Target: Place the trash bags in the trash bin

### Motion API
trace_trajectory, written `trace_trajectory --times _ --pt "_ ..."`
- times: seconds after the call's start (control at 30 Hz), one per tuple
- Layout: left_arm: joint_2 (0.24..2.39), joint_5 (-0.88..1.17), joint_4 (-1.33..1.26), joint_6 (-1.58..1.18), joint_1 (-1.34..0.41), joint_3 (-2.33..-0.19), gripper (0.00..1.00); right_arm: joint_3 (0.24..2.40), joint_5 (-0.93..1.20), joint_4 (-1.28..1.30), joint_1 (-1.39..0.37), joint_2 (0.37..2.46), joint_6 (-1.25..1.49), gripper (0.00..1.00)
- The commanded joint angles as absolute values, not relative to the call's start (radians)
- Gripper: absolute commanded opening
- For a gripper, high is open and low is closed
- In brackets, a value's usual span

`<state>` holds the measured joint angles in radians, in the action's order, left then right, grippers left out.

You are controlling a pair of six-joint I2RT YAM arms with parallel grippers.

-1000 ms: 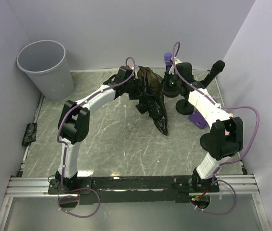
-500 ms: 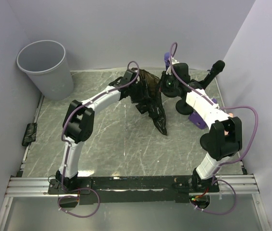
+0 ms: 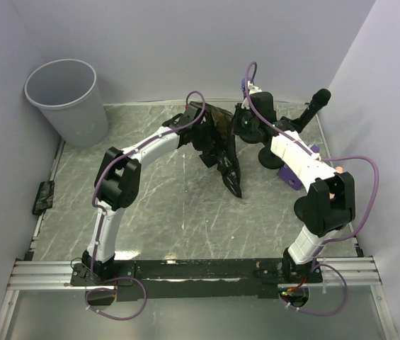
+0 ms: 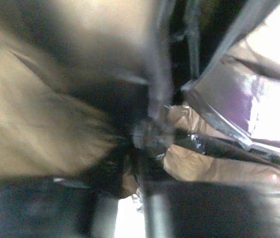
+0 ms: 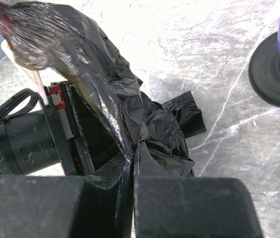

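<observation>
A crumpled black trash bag (image 3: 222, 147) hangs between my two grippers at the back middle of the table, its tail drooping toward the marble top. My right gripper (image 3: 242, 127) is shut on a fold of the bag (image 5: 105, 99), its jaws (image 5: 132, 171) pressed together on the film. My left gripper (image 3: 201, 133) is buried in the bag's left side. Its wrist view is blurred and filled with brownish translucent film (image 4: 45, 124), with a bunch of it pinched between the nearly closed left gripper jaws (image 4: 130, 198). The light grey trash bin (image 3: 79, 120) stands upright in the far left corner, away from both grippers.
Round black bases, one with a purple post (image 3: 269, 157), and a purple block (image 3: 288, 176) sit just right of the bag, seen close in the right wrist view (image 5: 273, 74). A black handle (image 3: 316, 103) sticks up at the back right. Grey walls enclose three sides.
My left gripper has pushed right into the bag and its jaws have narrowed onto the film. The right gripper has shifted slightly left, still holding; the bag's tail moved with it.
</observation>
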<state>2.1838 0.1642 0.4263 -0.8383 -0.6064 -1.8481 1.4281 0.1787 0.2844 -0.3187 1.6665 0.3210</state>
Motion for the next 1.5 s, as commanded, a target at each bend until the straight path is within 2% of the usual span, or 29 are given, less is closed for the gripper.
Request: trace_trajectory --times 0.0,0.17,0.43,0.57,0.73,0.83,0.97,1.03,1.13,1.2,1.23,1.3,1.33,1.4,1.47 --pt "2.172 0.141 0.428 -0.832 -0.606 -1.901 0.0 1.47 0.15 0.262 -0.325 1.638 0.321 0.0" --pt "2.083 0.207 0.426 -0.76 -0.543 -1.856 0.01 1.474 0.111 0.261 -0.324 1.637 0.298 0.0" --pt "1.826 0.325 0.468 -0.462 -0.361 -1.606 0.01 1.483 0.166 0.281 -0.281 1.628 0.213 0.0" --pt "1.7 0.333 0.506 -0.186 -0.347 -1.54 0.01 1.453 0.24 0.278 -0.275 1.605 0.149 0.0" --pt "1.589 0.402 0.433 -0.13 -0.345 -1.468 0.01 1.46 0.339 0.278 -0.29 1.612 0.143 0.0" --pt "1.644 0.37 0.474 -0.112 -0.339 -1.566 0.01 1.563 0.382 0.302 -0.288 1.666 0.132 0.0" --pt "1.784 0.358 0.544 -0.097 -0.278 -1.806 0.01 1.786 0.379 0.331 -0.276 1.807 0.097 0.0" --pt "1.891 0.348 0.616 -0.091 -0.243 -2.022 0.01 1.969 0.379 0.348 -0.272 1.899 0.083 0.0" --pt "2.057 0.342 0.686 -0.077 -0.195 -2.447 0.01 2.39 0.344 0.413 -0.27 2.07 0.046 0.0" --pt "2.06 0.356 0.558 -0.095 -0.169 -2.572 0.01 2.607 0.336 0.349 -0.271 2.132 0.04 0.0" --pt "2.005 0.365 0.416 -0.088 -0.169 -2.533 0.01 2.653 0.333 0.271 -0.279 2.125 0.028 0.0" --pt "1.848 0.351 0.074 -0.052 -0.186 -2.319 0.01 2.573 0.29 0.035 -0.319 2.038 -0.056 0.0" --pt "1.774 0.332 -0.098 0.056 -0.216 -2.242 0.0 2.528 0.282 -0.056 -0.349 1.978 -0.122 0.0" --pt "1.711 0.263 -0.22 0.31 -0.318 -2.195 0.01 2.436 0.27 -0.208 -0.408 1.899 -0.248 0.0" --pt "1.663 0.224 -0.308 0.453 -0.389 -2.102 0.0 2.369 0.246 -0.271 -0.446 1.847 -0.314 0.0"
